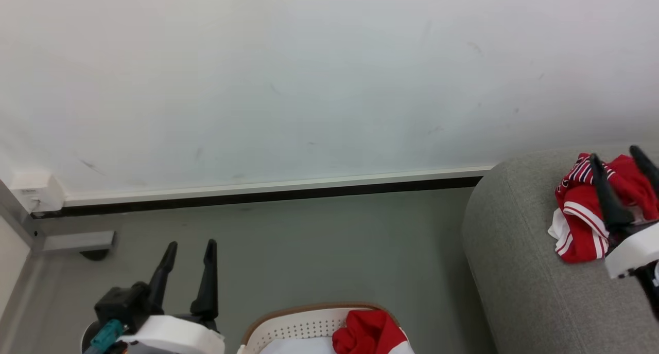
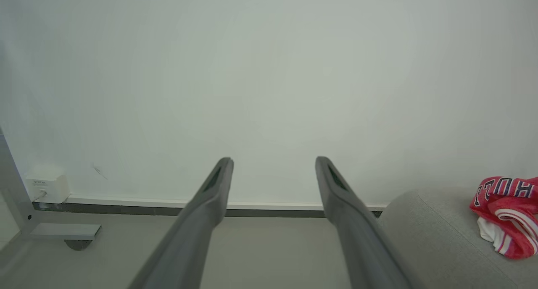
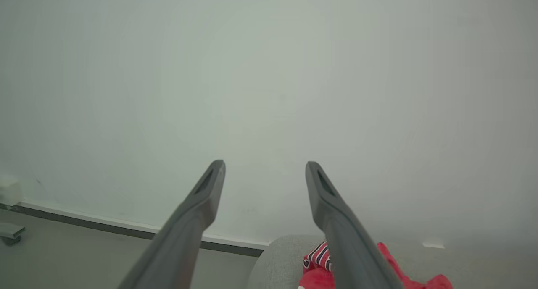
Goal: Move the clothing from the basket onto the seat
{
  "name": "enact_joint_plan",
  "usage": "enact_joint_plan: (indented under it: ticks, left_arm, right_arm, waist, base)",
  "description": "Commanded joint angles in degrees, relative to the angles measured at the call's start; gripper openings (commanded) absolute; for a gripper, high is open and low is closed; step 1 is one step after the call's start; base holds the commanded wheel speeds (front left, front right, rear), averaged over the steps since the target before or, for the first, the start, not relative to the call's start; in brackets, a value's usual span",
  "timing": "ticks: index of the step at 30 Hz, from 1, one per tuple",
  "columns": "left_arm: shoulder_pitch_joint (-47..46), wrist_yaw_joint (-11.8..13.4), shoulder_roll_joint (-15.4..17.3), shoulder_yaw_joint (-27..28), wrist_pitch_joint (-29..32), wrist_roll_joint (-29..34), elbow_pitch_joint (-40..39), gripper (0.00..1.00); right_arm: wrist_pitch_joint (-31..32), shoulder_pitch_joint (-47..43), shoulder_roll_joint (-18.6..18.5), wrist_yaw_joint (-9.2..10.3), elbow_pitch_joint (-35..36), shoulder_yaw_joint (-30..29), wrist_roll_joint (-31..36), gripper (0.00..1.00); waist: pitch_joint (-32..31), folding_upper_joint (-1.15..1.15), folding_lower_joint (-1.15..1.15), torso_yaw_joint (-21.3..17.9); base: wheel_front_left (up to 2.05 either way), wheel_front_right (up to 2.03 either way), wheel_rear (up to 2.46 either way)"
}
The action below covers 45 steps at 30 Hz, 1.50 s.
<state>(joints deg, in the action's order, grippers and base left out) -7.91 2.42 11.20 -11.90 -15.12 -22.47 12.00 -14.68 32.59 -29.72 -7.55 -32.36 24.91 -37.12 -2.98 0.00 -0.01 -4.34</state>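
Here the fingers of the right gripper (image 1: 616,154) stand apart, empty, over a striped garment (image 1: 582,225) heaped on the seat (image 1: 515,271), a pose suited to release; the left gripper (image 1: 191,244), fingers likewise apart, hangs beside the basket (image 1: 288,313), where a second garment (image 1: 368,333) is not yet moved.

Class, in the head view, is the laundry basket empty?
No: a red garment lies bunched in the laundry basket, against its right wall.

The clothes (image 1: 579,230) on the grey seat (image 1: 515,271) are red with white stripes and dark lettering. The basket (image 1: 304,326) is white, dotted with holes, brown-rimmed, holding a red garment (image 1: 366,334).
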Motion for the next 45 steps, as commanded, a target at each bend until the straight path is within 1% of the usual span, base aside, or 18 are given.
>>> enact_joint_plan:
  ticks: [1,6,8,12,15,19,24,30,45]
  left_arm:
    - [0.9,0.1,-0.4,0.6,0.0,0.4,-0.5,1.0]
    - [3.8,0.6,-2.6,4.2,0.0,2.9,-1.8,1.0]
    - [4.5,0.0,-3.6,5.0,0.0,3.9,-2.2,1.0]
    - [5.2,-0.5,-5.3,7.5,0.0,6.4,-3.3,1.0]
    - [5.9,-1.2,-6.4,9.2,0.0,7.8,-4.0,1.0]
    - [6.1,-3.0,-7.4,10.0,0.0,9.2,-2.3,1.0]
    - [5.3,-4.1,-7.9,10.8,0.0,10.5,-1.2,1.0]
    - [4.9,-4.8,-8.2,11.6,0.0,11.1,-0.8,1.0]
    - [4.7,-4.3,-8.2,10.6,0.0,9.4,-0.4,1.0]
  right_arm:
    - [-0.1,-2.0,0.9,0.12,1.2,-1.3,1.3,1.0]
    - [-0.5,-12.7,8.3,0.13,8.1,-10.4,5.9,1.0]
    - [-0.5,-17.3,11.6,0.12,11.7,-12.7,6.8,1.0]
    - [-0.5,-24.6,16.4,0.12,18.7,-17.8,10.3,1.0]
    - [-0.5,-27.9,19.1,0.12,21.7,-19.3,14.3,1.0]
    - [-0.5,-29.7,22.0,0.13,22.5,-20.2,18.1,1.0]
    - [-0.5,-29.3,23.2,0.13,22.3,-19.0,19.3,1.0]
    - [-0.5,-28.0,23.3,0.13,22.9,-18.8,19.6,1.0]
    - [-0.5,-28.3,23.2,0.13,21.9,-18.5,19.3,1.0]
  waist:
    - [-0.1,0.0,0.01,0.1]
    - [-0.2,0.0,0.01,0.0]
    - [-0.1,0.0,0.01,0.5]
    - [0.6,0.0,0.01,0.7]
    - [0.8,0.0,0.01,0.3]
    - [1.3,0.0,0.01,0.1]
    - [1.9,0.0,0.01,-0.2]
    - [2.2,0.0,0.01,-0.6]
    - [2.2,0.0,0.01,-1.2]
  base:
    - [0.0,0.0,0.0]
    - [0.0,0.0,0.0]
    - [0.0,0.0,0.0]
    - [0.0,0.0,0.0]
    - [0.0,0.0,0.0]
    - [0.0,0.0,0.0]
    - [0.0,0.0,0.0]
    - [0.0,0.0,0.0]
    - [0.0,0.0,0.0]
